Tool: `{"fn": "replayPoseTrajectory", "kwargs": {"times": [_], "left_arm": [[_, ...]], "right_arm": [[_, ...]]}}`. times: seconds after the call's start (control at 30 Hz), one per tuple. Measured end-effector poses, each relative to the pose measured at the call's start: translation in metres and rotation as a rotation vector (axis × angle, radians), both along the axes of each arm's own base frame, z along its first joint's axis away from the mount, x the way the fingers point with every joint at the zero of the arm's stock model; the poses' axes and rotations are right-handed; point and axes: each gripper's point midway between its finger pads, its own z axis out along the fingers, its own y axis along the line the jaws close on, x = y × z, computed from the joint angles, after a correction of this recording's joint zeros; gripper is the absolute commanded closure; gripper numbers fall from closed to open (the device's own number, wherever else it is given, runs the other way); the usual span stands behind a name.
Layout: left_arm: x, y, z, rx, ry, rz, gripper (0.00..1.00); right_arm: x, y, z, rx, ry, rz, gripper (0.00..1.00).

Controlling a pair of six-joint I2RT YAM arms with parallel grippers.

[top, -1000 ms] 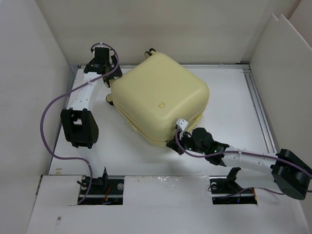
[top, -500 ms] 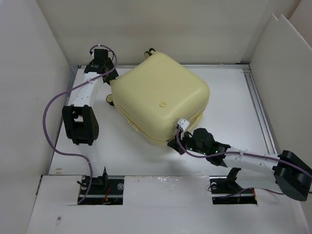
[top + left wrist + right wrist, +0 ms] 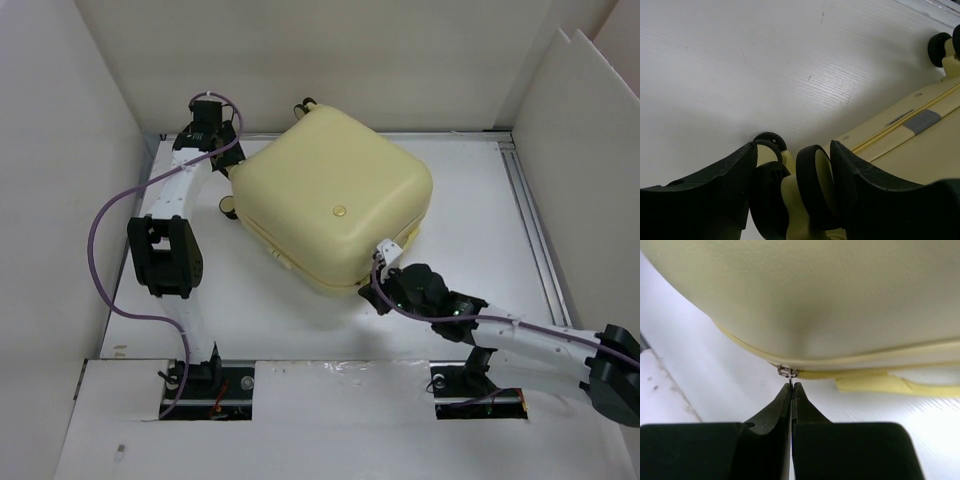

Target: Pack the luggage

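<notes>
Left gripper point(image 3: 793, 150) is clamped around a black twin wheel point(image 3: 812, 185) at the far left corner of the suitcase point(image 3: 330, 190), one finger pressed against each side. The pale yellow suitcase lies flat and closed on the white table point(image 3: 470, 200), turned at an angle, near the centre, toward the back. The wheel is round and smooth, so it could probably roll or squeeze out of this grip. If it does, nothing braces the case, and it may swing or slide when the other arm pulls.

The left arm rises from its base along the left wall, bends at the elbow, and tips its wrist down at that corner.

Right gripper point(image 3: 791, 386) is pinched fully together on the small metal zipper pull point(image 3: 788, 373) at the suitcase's near corner, holding it only with the very tips. Such a thin tab could likely slip free. A pull that strays from the line of the zipper might jam it at the rounded corner, or drag the whole case.

The right arm lies low and stretched out across the table from the right side, its forearm nearly level.
</notes>
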Motion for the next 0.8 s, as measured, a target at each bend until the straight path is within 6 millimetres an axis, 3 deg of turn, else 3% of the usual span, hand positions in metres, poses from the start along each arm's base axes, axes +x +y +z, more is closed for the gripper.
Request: {"fn": "replayPoseTrajectory", "kwargs": {"times": [0.23,0.37,0.57,0.8], "left_arm": [[-0.004,-0.009,-0.003,-0.021,0.019,-0.039,1.0],[-0.003,-0.01,-0.002,-0.018,0.017,-0.052,1.0],[-0.003,-0.01,-0.001,-0.007,0.015,-0.066,1.0],[-0.002,-0.012,0.0,0.01,0.009,-0.088,1.0]], "right_arm": [[0.006,-0.046,0.012,-0.133,0.004,-0.18,1.0],[0.02,-0.069,0.017,-0.205,-0.01,-0.282,1.0],[0.05,-0.099,0.022,-0.246,-0.014,-0.404,1.0],[0.103,-0.145,0.023,-0.313,-0.031,-0.533,1.0]]}}
